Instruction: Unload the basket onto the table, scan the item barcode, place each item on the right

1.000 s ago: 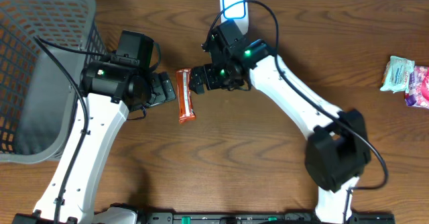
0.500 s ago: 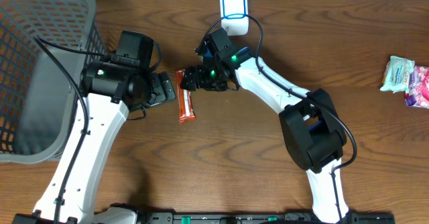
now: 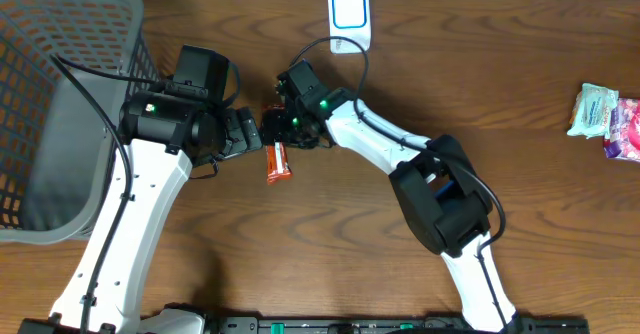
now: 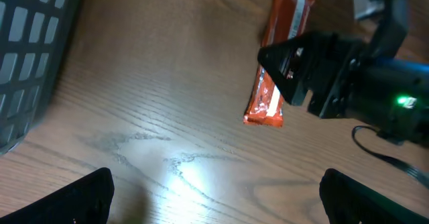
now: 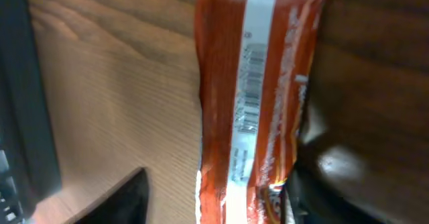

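The grey basket (image 3: pixel 60 44) at the table's (image 3: pixel 520 94) left edge shows only mesh inside. The orange snack bar (image 3: pixel 279 164) lies flat between the arms. The right gripper (image 3: pixel 282 124) straddles the bar's far end, its fingers not clamped, though one may be touching. The left gripper (image 3: pixel 250 132) hovers just beside the bar, spread wide.

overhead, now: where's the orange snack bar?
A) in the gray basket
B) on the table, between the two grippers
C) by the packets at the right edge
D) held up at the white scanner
B: the orange snack bar lies flat on the table, the right gripper straddling its far end and the left gripper open beside it.
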